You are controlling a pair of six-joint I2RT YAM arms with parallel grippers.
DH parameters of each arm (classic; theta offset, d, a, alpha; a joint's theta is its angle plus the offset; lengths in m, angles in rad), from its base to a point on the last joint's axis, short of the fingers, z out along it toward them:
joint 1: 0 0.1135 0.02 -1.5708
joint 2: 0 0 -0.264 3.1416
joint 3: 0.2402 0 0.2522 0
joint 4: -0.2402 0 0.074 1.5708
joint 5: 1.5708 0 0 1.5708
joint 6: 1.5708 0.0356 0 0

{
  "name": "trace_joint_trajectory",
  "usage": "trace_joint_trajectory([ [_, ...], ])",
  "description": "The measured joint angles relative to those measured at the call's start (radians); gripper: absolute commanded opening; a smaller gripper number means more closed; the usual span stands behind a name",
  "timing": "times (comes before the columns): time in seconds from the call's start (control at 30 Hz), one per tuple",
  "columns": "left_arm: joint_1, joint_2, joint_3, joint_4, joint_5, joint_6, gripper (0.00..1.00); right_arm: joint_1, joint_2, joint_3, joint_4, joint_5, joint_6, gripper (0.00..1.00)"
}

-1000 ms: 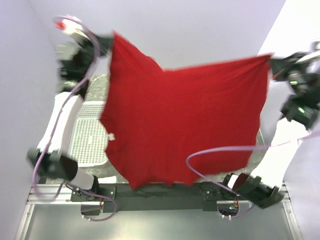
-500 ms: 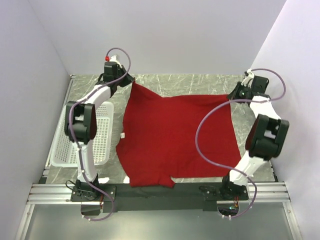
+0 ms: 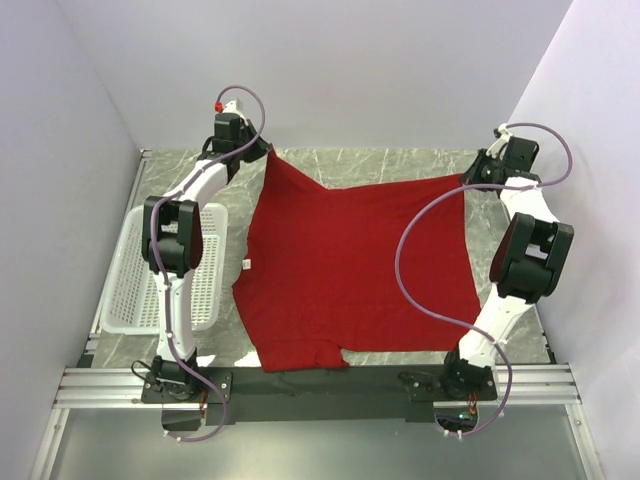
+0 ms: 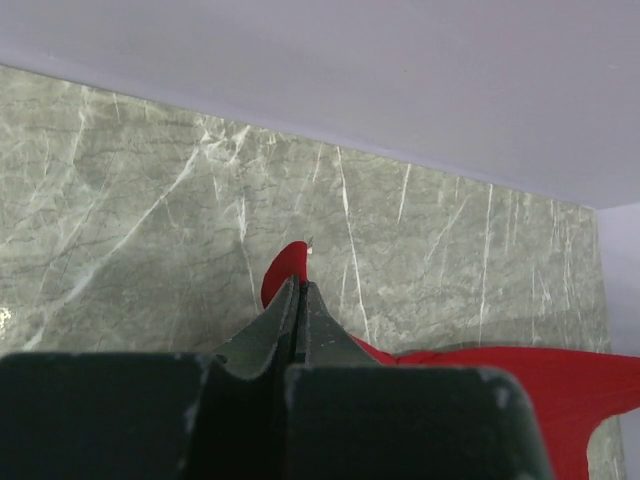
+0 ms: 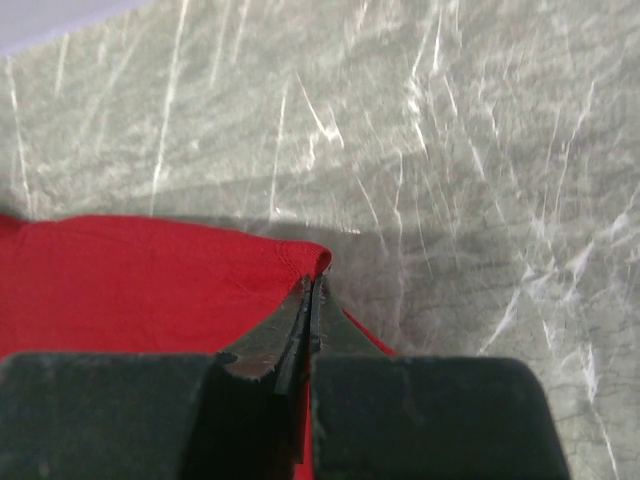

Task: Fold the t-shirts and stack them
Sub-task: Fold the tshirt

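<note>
Your left gripper and right gripper are each pinched tight on a corner of the red t-shirt, which lies spread between them. It looks like light, limp cloth, so take it by the corners.

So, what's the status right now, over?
Left gripper and right gripper shut on far corners of plain deep-red cloth t-shirt. Shirt spread open, unfolded. White plastic mesh basket to its left.
</note>
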Motion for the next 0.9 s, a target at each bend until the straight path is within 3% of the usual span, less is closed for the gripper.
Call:
trace_joint_trajectory([
  [0.9,0.024,-0.344,-0.356,0.109,0.119,0.034,0.01,-0.05,0.0,-0.037,-0.001,-0.086,0.024,0.0],
])
